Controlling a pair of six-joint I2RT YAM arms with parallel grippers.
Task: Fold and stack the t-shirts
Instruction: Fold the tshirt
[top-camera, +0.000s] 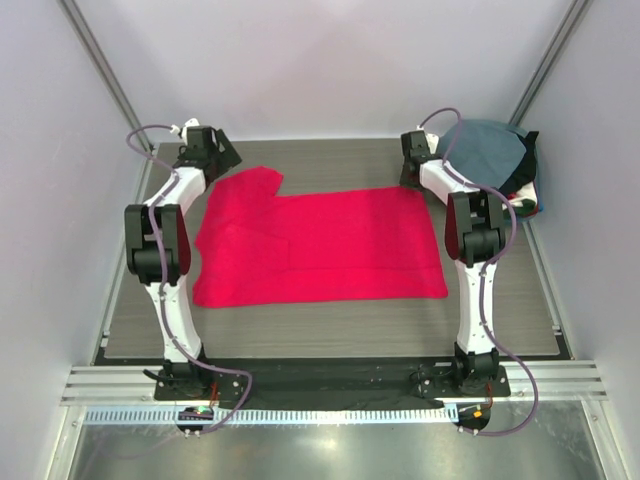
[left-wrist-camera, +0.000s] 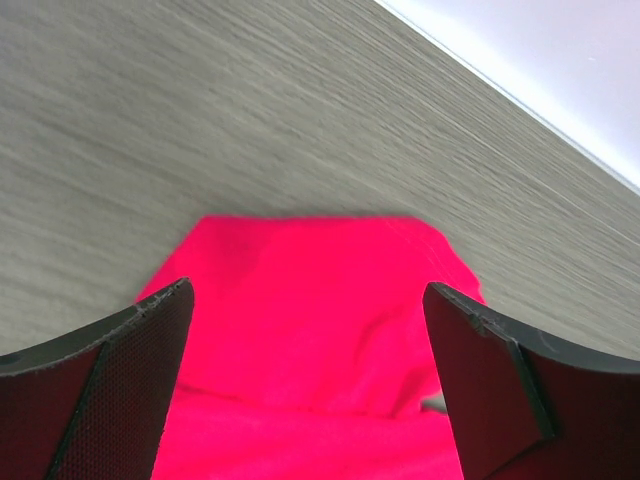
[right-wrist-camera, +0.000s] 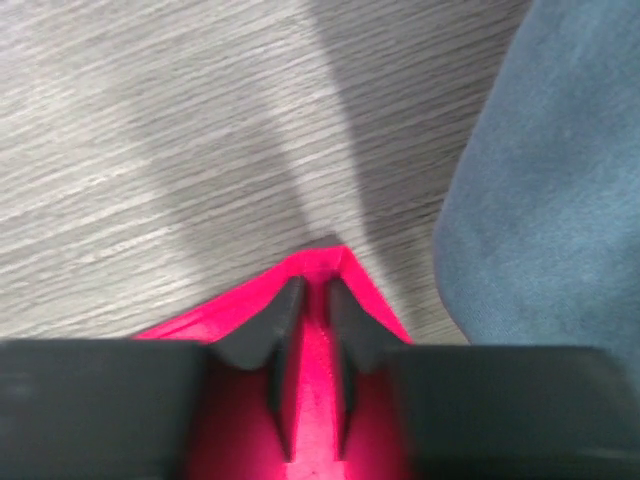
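While our right gripper (right-wrist-camera: 310, 292) pinches the red shirt (top-camera: 320, 245) at a corner, our left gripper (left-wrist-camera: 307, 290) gapes; one-sided pulling could bunch it.

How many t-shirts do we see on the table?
2 clearly: the red t-shirt spread flat in the middle, the grey-blue t-shirt at the far right corner. Cloth edges under it suggest more, hidden.

Red shirt spread out, others heaped
The bright red t-shirt (top-camera: 320, 245) lies flat, one sleeve jutting far-left; just beyond its far-right corner the slate grey-blue t-shirt (top-camera: 487, 150) tops a rumpled heap (top-camera: 525, 195).
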